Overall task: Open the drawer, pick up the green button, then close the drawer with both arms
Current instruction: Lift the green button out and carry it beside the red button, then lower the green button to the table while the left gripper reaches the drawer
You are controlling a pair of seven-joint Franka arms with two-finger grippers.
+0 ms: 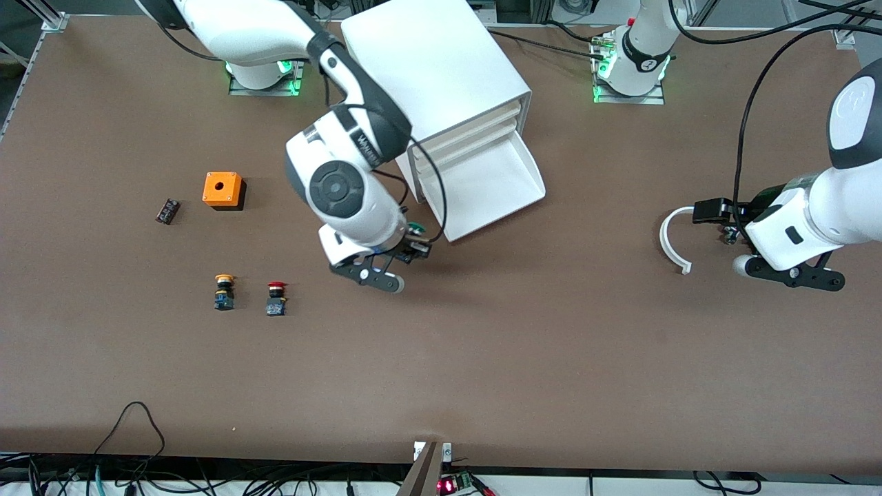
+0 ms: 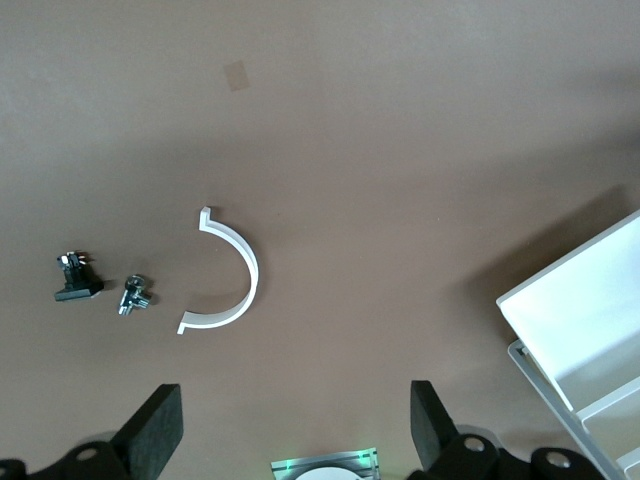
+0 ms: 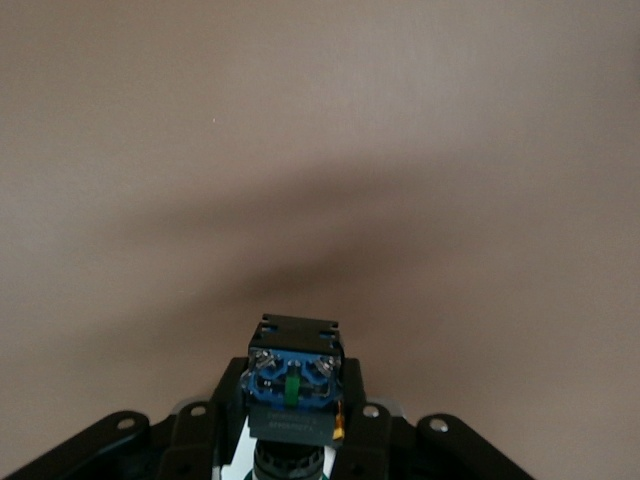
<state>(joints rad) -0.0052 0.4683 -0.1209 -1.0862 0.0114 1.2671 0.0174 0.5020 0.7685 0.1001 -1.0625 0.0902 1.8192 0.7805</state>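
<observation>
The lowest drawer (image 1: pixel 482 186) of the white cabinet (image 1: pixel 434 69) stands pulled out and looks empty; its corner also shows in the left wrist view (image 2: pixel 590 320). My right gripper (image 1: pixel 412 246) is over the table just off the drawer's front corner, shut on the green-capped button (image 1: pixel 415 228). The right wrist view shows the button's black and blue body (image 3: pixel 293 385) between the fingers of that gripper (image 3: pixel 293 405). My left gripper (image 1: pixel 720 224) waits open and empty over the table at the left arm's end, its fingers (image 2: pixel 150 430) wide apart.
A white C-shaped piece (image 1: pixel 672 238) lies by the left gripper, with a black clip (image 2: pixel 77 280) and a metal screw (image 2: pixel 133 296) beside it. A yellow-capped button (image 1: pixel 224 291), a red-capped button (image 1: pixel 276 297), an orange box (image 1: pixel 222 189) and a small black part (image 1: pixel 167 211) sit toward the right arm's end.
</observation>
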